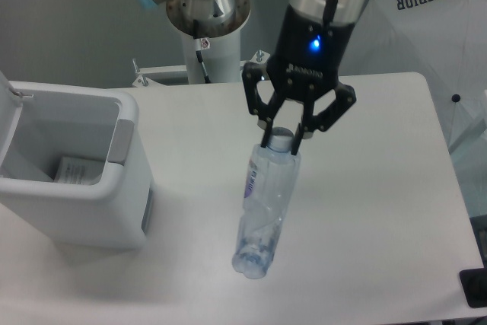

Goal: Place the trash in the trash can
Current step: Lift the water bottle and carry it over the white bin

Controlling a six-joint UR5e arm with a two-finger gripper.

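White table (380, 211), bottle lifted clear
Gripper (283, 141) clamps the water bottle (262, 211) at its cap; trash can (72, 176) lies at nine o'clock

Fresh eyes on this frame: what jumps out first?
The gripper at centre, blue light lit on its body, is clamped on the cap end of a clear water bottle that hangs tilted above the white table. At the left edge sits the white trash can, lid open, with a white packet already lying inside.
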